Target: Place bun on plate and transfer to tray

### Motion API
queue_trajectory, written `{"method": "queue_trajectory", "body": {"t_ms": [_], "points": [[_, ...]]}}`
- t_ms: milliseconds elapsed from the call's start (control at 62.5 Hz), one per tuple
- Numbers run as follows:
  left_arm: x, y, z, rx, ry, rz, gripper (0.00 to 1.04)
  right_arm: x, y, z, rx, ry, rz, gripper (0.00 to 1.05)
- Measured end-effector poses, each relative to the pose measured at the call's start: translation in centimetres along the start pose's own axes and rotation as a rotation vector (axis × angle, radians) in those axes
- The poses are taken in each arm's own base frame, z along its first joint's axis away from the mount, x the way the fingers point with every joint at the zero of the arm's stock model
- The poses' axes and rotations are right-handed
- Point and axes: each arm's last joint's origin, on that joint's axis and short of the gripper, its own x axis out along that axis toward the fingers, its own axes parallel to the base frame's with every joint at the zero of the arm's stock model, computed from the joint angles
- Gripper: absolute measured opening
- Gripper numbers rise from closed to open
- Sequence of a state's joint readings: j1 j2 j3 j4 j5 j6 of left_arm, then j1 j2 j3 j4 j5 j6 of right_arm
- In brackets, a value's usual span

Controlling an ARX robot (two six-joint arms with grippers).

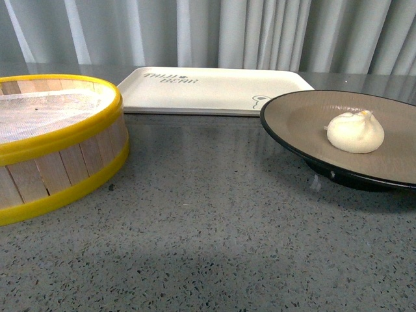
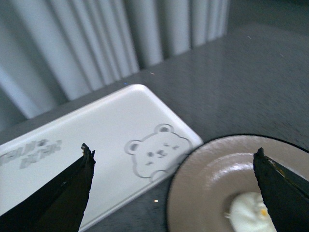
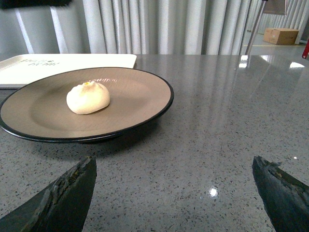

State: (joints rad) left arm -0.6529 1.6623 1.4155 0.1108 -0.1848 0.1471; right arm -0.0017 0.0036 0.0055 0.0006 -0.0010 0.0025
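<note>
Since the bun (image 1: 355, 132) lies on the plate (image 1: 299, 120), a little off the plate's middle, the step in hand is, as I judge, to carry the plate onto the tray (image 1: 214, 91). The tray lies just beside the plate, and in the left wrist view the plate's rim overlaps the tray's corner.

The left gripper (image 2: 174, 150) hangs above the plate's rim on the tray side, its jaws spread wide and holding nothing. The right gripper (image 3: 173, 159) is low over the table on the side of the plate away from the tray, also spread and empty.

To do it well, I would take the black rim where the plate is bare, far from the bun, and close firmly, because the rim is thin and sloped. The plate should stay level, as the round bun may roll. It must rise enough to pass the tray's raised lip, then come down flat inside it.

A yellow-rimmed wooden steamer (image 1: 58, 149) stands well apart from the plate, off the tray's left end, and does not block the way. Nothing stands between plate and tray.
</note>
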Motion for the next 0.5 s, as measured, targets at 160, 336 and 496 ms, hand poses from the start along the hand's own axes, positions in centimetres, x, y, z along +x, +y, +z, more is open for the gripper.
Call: {"method": "queue_trajectory", "body": {"t_ms": [160, 336, 496], "points": [[-7.8, 6.8, -2.2, -0.117, -0.027, 0.231, 0.98, 0.0, 0.0, 0.0, 0.000, 0.000, 0.000, 0.96], [-13.7, 10.7, -4.7, -0.177, -0.016, 0.324, 0.98, 0.0, 0.0, 0.0, 0.000, 0.000, 0.000, 0.96], [-18.9, 13.6, -8.8, -0.197, -0.115, 0.454, 0.77, 0.0, 0.0, 0.0, 0.000, 0.000, 0.000, 0.96]]}}
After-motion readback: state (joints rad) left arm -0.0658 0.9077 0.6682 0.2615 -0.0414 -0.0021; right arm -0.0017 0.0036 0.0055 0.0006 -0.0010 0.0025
